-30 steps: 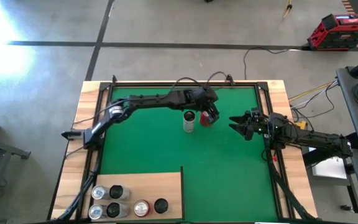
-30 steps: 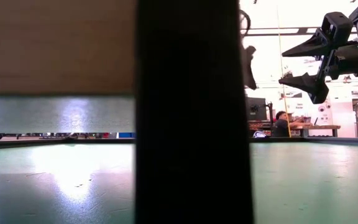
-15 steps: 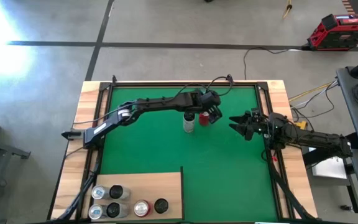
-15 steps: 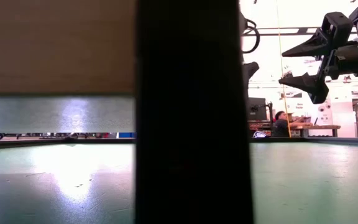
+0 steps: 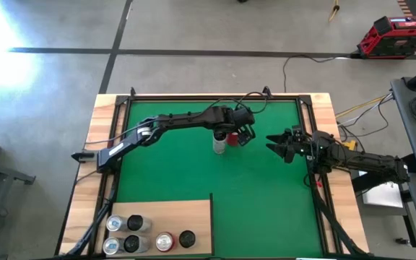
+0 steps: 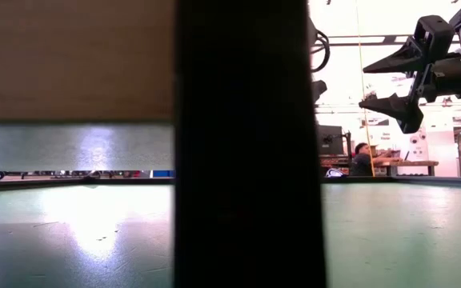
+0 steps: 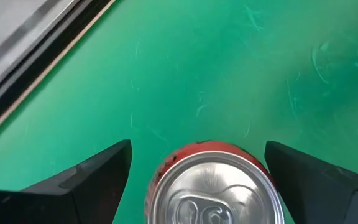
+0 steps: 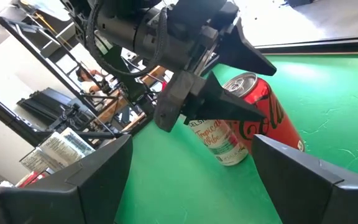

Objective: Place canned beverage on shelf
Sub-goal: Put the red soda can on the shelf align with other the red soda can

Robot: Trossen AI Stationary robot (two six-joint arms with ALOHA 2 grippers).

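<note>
A red can (image 5: 234,137) stands upright on the green mat, right beside a white can (image 5: 219,142); the right wrist view shows the red can (image 8: 265,102) and the white can (image 8: 219,142) side by side. My left gripper (image 7: 197,147) hangs open above the red can's silver top (image 7: 215,190), slanting down, one finger on either side with a clear gap to only one. The shelf (image 5: 183,213), a pale wood panel, lies at the near left corner. At the right edge, my right gripper (image 5: 271,144) waits open and level above the mat.
Several cans (image 5: 146,235) stand on the shelf. A dark post (image 6: 242,144) and a wood panel (image 6: 70,56) block most of the low view. A person (image 6: 364,160) sits far off in the room behind. Open green mat (image 5: 266,202) lies between the cans and the shelf.
My left gripper has tipped more steeply downward over the red can and rolled a little, hardly shifting place; its fingers stay open. Both cans stand where they were.
</note>
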